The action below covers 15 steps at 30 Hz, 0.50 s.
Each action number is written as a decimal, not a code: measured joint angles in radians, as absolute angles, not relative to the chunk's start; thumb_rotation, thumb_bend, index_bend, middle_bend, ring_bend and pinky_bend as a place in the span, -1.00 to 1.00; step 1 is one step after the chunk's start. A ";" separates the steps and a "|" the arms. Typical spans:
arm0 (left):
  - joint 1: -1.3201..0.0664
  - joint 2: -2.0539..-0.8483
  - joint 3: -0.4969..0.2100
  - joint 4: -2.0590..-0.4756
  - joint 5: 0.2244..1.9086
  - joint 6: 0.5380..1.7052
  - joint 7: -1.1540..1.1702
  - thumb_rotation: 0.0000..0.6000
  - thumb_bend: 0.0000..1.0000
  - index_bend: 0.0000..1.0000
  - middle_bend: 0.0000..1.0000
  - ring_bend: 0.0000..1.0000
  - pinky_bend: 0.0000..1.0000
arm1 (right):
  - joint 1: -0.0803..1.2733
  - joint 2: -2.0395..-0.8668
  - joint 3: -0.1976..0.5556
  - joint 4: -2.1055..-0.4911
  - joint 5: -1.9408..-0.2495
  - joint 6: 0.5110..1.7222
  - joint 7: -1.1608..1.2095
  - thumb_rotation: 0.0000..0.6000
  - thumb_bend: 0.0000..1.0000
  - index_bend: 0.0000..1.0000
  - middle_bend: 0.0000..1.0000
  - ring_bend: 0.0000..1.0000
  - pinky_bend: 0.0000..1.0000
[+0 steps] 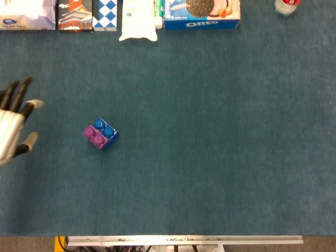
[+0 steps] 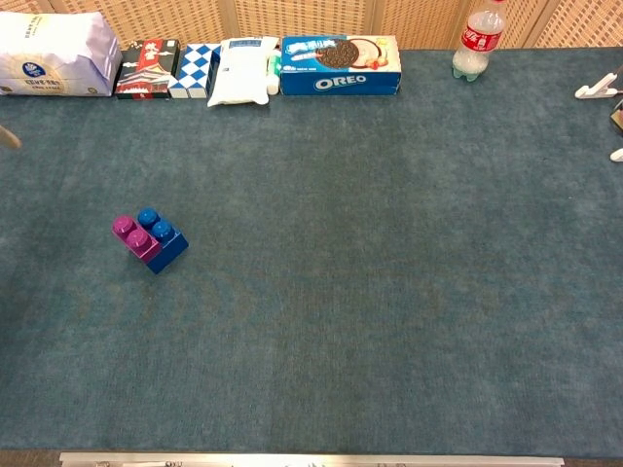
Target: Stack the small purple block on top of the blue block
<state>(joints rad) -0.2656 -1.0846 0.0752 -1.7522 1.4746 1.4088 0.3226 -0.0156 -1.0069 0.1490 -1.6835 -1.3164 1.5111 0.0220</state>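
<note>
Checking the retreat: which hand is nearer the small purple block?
Left. The left hand hangs open at the frame's left edge, apart from the small purple block; the right hand isn't in view.

Even bright light, faint shadows (none harsh), sharp focus

Open carpet [image 1: 210, 131] rings the blocks [image 1: 100, 134]; boxes [image 1: 121, 13] far behind.

A dark teal felt-like cloth covers the counter [image 2: 389, 292] from edge to edge. Behind its far edge in the chest view stands a wall [image 2: 321, 17] of tan woven panels split by vertical seams. A metal rail [image 1: 184, 240] runs along the near edge. Light is even.
</note>
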 measured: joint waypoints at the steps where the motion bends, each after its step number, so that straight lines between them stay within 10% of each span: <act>1: -0.250 -1.090 0.077 -1.741 1.482 1.428 0.321 1.00 -0.43 -0.38 -0.93 -0.99 -0.67 | -0.015 -1.008 0.149 -1.684 -1.317 1.511 0.018 1.00 0.10 -0.26 -0.35 -0.58 -0.69; 15: -0.141 -1.189 0.046 -1.545 1.555 1.604 0.214 1.00 -0.43 -0.21 -0.56 -0.81 -0.66 | -0.001 -1.022 0.143 -1.689 -1.323 1.503 -0.028 1.00 0.10 -0.26 -0.35 -0.58 -0.69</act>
<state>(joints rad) -0.1406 -1.1893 0.0460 -1.5454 1.5553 1.6036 0.2136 -0.0009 -1.0221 0.1434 -1.6892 -1.3227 1.5027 -0.0283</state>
